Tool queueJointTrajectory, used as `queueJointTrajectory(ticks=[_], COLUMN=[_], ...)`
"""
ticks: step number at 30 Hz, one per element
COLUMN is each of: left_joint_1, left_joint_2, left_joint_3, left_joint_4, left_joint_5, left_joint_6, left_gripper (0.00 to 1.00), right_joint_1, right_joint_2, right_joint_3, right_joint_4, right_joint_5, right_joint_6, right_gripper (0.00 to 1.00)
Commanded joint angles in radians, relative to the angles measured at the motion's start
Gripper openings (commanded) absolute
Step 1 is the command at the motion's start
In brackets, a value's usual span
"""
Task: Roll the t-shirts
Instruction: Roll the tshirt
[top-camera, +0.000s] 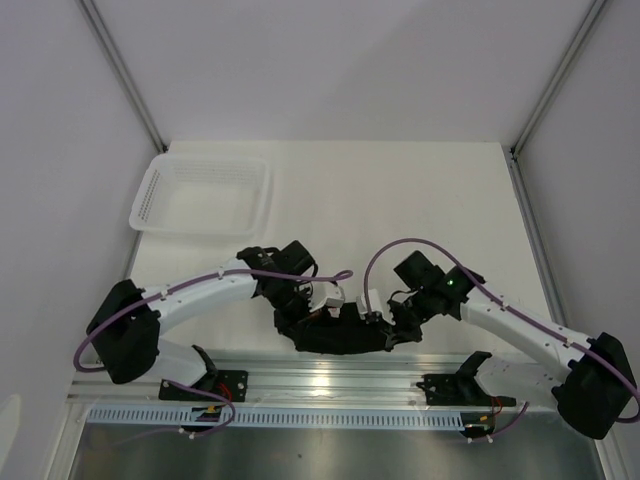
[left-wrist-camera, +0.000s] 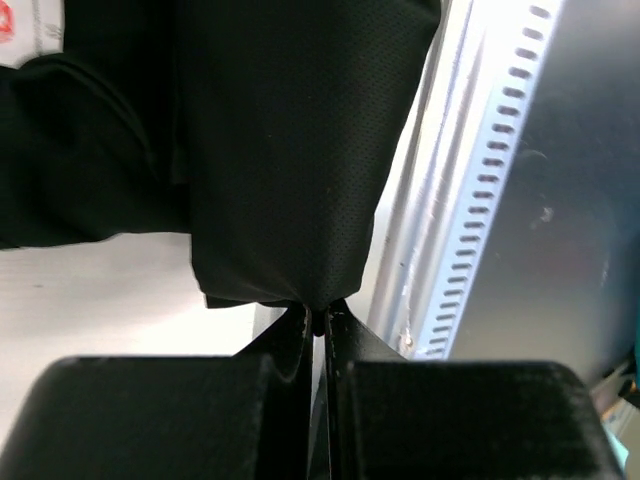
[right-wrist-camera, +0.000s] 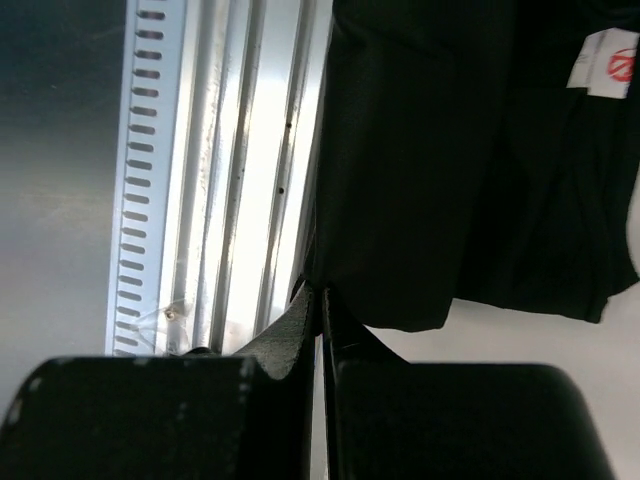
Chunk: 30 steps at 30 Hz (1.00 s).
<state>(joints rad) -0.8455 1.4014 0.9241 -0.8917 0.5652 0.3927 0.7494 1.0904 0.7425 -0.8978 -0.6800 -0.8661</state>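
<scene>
Overall, the white table (top-camera: 400, 190) carries two items, with an aluminium rail (top-camera: 330, 380) running along its near edge. A white mesh basket (top-camera: 265, 195) stands at the far left, well apart from the work.

The black t-shirt (top-camera: 340, 335) is held up, bunched in an elongated mass, at the near centre of the table, just beside the rail and between the two arms. Its left end hangs close to the rail in the left wrist view (fabric there shows a fine dotted weave).

Left gripper (left-wrist-camera: 318, 318): jaws together, with a fold of the t-shirt (left-wrist-camera: 290, 150) pinched at the very tips; the cloth stretches from the pinch towards the other gripper. In the overhead view this gripper (top-camera: 295, 322) sits at the left end of the bundle.

Right gripper (right-wrist-camera: 320, 295): jaws together, the lower edge of the t-shirt (right-wrist-camera: 420, 150) caught at the tips, beside the rail (right-wrist-camera: 250, 150). Overhead, it (top-camera: 400, 325) meets the right end of the bundle.

A small pale label (right-wrist-camera: 605, 62) with a red mark shows on the cloth, away from either grip.
</scene>
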Motion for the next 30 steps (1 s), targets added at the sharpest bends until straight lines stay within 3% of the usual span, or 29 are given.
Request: queueJointTrajectory(ticks=[1, 7, 17, 30], left_joint_1=[0.025, 0.138, 0.258, 0.289], left_joint_2=[-0.036, 0.048, 0.182, 0.306], left_joint_3=[0.018, 0.036, 0.079, 0.124], left_joint_4=[-0.058, -0.069, -0.047, -0.023], left_joint_5=[0.09, 0.13, 0.091, 0.029], left_joint_6=[0.076, 0.113, 0.13, 0.081], left_gripper=[0.01, 0.01, 0.04, 0.06], right_joint_1=[-0.01, -0.114, -0.173, -0.228], right_joint_2=[0.016, 0.063, 0.261, 0.403], right_joint_3=[0.051, 0.046, 0.116, 0.161], right_joint_4=[-0.035, 0.084, 0.214, 0.304], right_joint_5=[-0.092, -0.128, -0.086, 0.026], right_joint_6=[0.012, 0.071, 0.131, 0.19], right_gripper=[0.0, 0.0, 0.0, 0.0])
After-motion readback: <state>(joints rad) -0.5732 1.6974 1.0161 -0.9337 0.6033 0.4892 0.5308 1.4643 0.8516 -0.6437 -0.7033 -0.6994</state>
